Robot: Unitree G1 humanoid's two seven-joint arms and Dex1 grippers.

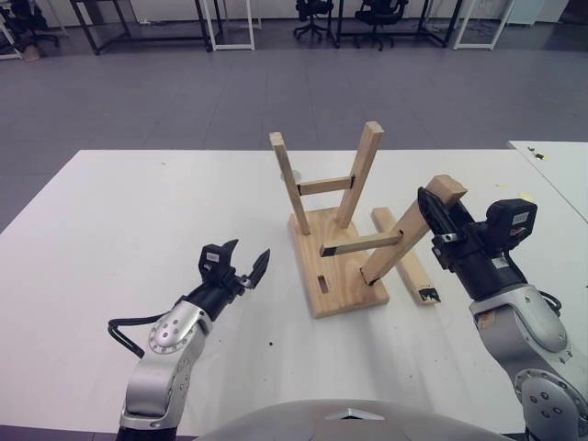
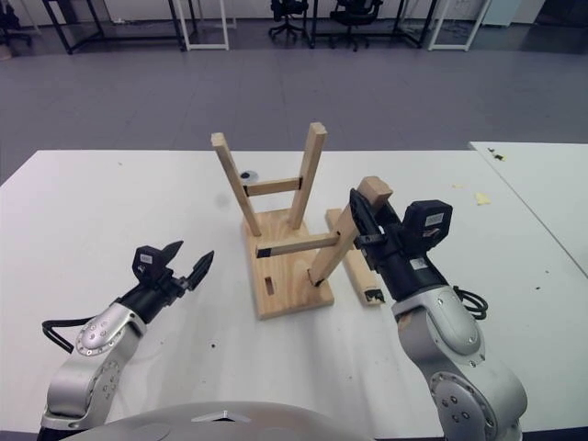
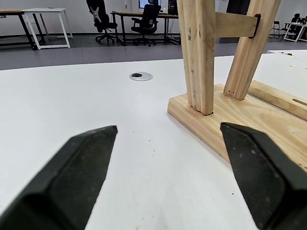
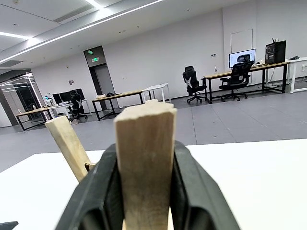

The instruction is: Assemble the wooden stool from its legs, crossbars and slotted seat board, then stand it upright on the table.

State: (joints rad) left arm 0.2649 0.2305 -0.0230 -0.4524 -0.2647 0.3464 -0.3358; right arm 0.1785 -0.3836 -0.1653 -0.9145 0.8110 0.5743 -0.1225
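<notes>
1. Step in hand: seating the third leg point(image 1: 393, 250) in the seat board point(image 1: 347, 283), which lies upside down mid-counter point(image 1: 138, 211) with two legs standing in it.
2. Right hand point(image 1: 437, 219) is clamped on that leg's top; left hand point(image 1: 250, 251) is wide open and empty.
3. Next: likely line the leg up and press it into its slot.

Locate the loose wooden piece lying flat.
Head views: the loose piece lies flat on the table along the seat board's right edge, near the right gripper.

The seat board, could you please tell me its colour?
The seat board is light natural wood, clearest in the left eye view.
</notes>
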